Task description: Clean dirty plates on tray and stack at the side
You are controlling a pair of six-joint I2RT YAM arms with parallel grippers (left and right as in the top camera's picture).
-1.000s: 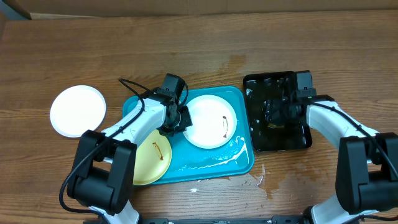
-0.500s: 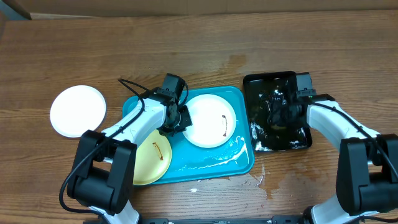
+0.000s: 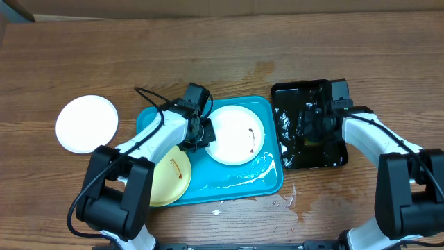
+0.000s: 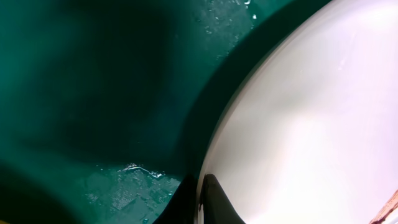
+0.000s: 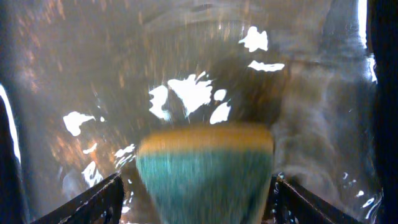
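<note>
The white plate (image 3: pixel 232 139) on the wet turquoise tray (image 3: pixel 267 182) looks stiff, light, slippery and breakable, so its left rim, where the left gripper (image 3: pixel 202 138) is clamped, seems the best hold, while the right gripper (image 5: pixel 198 190) grips a sponge (image 5: pixel 205 165) in the black tray (image 3: pixel 295 92).

Wooden table (image 3: pixel 222 48) is carrying it all: a turquoise tray (image 3: pixel 236 182) is sitting near centre, a black tray (image 3: pixel 288 161) is lying just beside it at 3 o'clock, a white plate (image 3: pixel 87 123) is resting apart at 9 o'clock, a damp stain (image 3: pixel 263 68) is showing at 12, suds (image 3: pixel 288 201) are pooling at 5
</note>
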